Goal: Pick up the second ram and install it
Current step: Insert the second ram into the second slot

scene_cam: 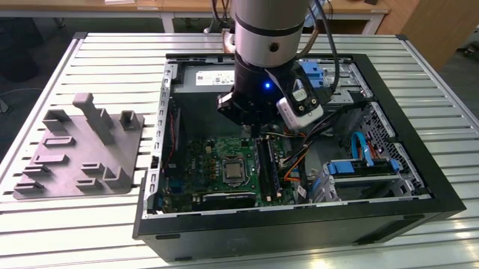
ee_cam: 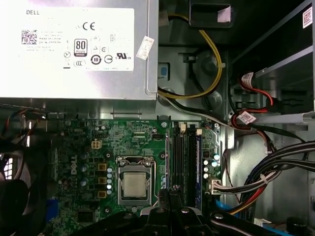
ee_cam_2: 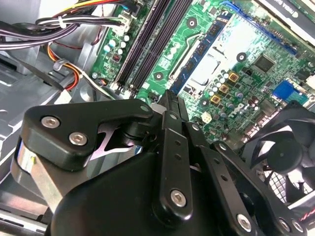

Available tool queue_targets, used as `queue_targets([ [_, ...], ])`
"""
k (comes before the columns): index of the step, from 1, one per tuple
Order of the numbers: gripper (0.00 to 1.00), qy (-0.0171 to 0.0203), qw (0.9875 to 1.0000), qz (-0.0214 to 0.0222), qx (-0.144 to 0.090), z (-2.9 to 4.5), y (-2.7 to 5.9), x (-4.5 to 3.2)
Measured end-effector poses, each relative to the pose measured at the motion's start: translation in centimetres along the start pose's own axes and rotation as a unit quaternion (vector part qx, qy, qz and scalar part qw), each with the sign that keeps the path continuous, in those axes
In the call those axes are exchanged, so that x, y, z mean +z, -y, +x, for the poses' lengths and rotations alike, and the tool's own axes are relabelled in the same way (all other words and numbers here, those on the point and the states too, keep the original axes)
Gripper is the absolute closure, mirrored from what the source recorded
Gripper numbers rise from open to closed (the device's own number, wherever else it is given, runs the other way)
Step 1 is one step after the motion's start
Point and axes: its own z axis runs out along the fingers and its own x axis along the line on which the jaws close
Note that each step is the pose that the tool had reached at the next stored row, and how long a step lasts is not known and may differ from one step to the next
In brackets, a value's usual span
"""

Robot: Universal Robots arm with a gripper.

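My gripper (scene_cam: pixel 250 130) hangs low inside the open computer case (scene_cam: pixel 419 185), above the green motherboard (scene_cam: pixel 213 162) at the far end of the long black memory slots (scene_cam: pixel 268 165). In both wrist views its black fingers (ee_cam_2: pixel 170 101) (ee_cam: pixel 170 192) are pressed together, with the end of a thin memory stick between them. The fingertips point down toward the board beside the slots (ee_cam: pixel 184 157) (ee_cam_2: pixel 152 44). A bluish strip (ee_cam: pixel 199 162) runs along the slot nearest the cables. I cannot tell whether that is the second ram.
A grey holder fixture (scene_cam: pixel 82 151) lies on the slatted table at the exterior view's left. Inside the case are the power supply (ee_cam: pixel 74 49), the processor socket (ee_cam: pixel 134 184), a black fan (ee_cam_2: pixel 285 147), cable bundles (ee_cam: pixel 275 172) and blue drive brackets (scene_cam: pixel 359 168).
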Motion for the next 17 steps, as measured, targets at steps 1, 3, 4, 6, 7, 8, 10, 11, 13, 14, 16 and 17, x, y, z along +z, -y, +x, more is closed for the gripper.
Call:
queue_targets([
  [1,0.89,0.0000,1.0000,0.0000,0.000,0.00,0.08,0.07],
  [3,0.89,0.0001,1.0000,-0.0001,0.000,0.00,0.25,0.27],
  [4,0.89,0.0001,1.0000,-0.0002,0.000,0.00,0.32,0.44],
  [6,0.89,0.0000,1.0000,-0.0001,0.000,-0.02,0.46,0.74],
  [7,0.89,0.0000,1.0000,-0.0001,0.000,-0.06,0.51,0.87],
  [8,0.89,0.0000,1.0000,-0.0001,0.000,-0.12,0.56,1.00],
  [10,0.89,0.0000,1.0000,0.0000,0.000,-0.24,0.65,1.23],
  [11,0.89,0.0000,1.0000,0.0000,0.000,-0.27,0.68,1.37],
  [13,0.89,0.0000,1.0000,-0.0001,0.000,-0.30,0.71,1.59],
  [14,0.89,0.0000,1.0000,0.0000,0.000,-0.30,0.71,1.61],
  [16,0.89,0.0000,1.0000,0.0001,0.000,-0.31,0.71,1.61],
  [17,0.89,0.0001,1.0000,-0.0002,0.000,-0.33,0.71,1.67],
])
